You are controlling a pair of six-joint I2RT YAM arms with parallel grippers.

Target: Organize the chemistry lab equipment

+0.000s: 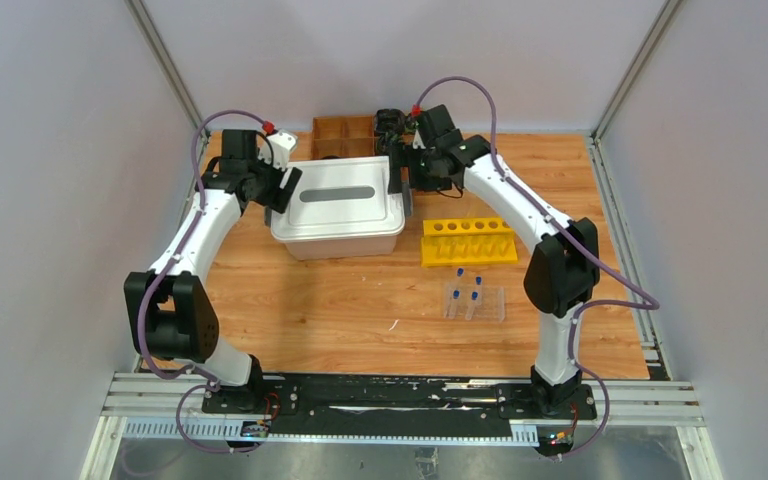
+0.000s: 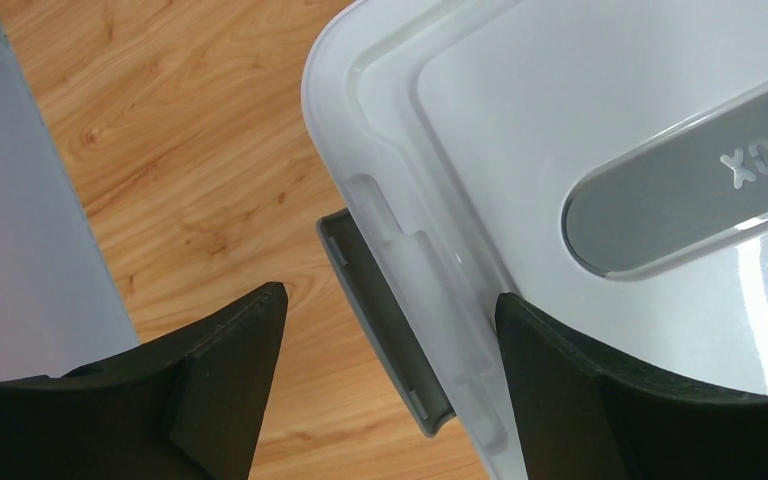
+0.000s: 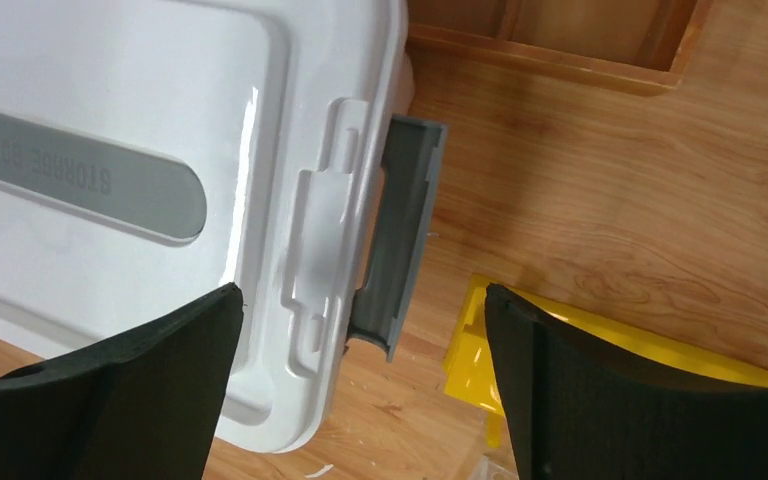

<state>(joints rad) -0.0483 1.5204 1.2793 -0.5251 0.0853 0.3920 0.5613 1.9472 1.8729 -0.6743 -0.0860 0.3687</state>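
Four small clear tubes with blue caps (image 1: 468,285) stand in a clear holder (image 1: 474,303) on the right of the table. A white lidded storage box (image 1: 340,208) sits mid-table. My left gripper (image 1: 280,188) is open at the box's left end, its fingers either side of the grey latch (image 2: 380,320) in the left wrist view (image 2: 390,310). My right gripper (image 1: 400,188) is open at the box's right end, either side of the other grey latch (image 3: 405,230) in the right wrist view (image 3: 360,300). Beaker, funnel, white triangle and blue piece are out of view.
A yellow tube rack (image 1: 468,242) with a row of holes lies right of the box, and its corner shows in the right wrist view (image 3: 470,360). A wooden divided tray (image 1: 345,138) stands behind the box. Grey walls enclose the table.
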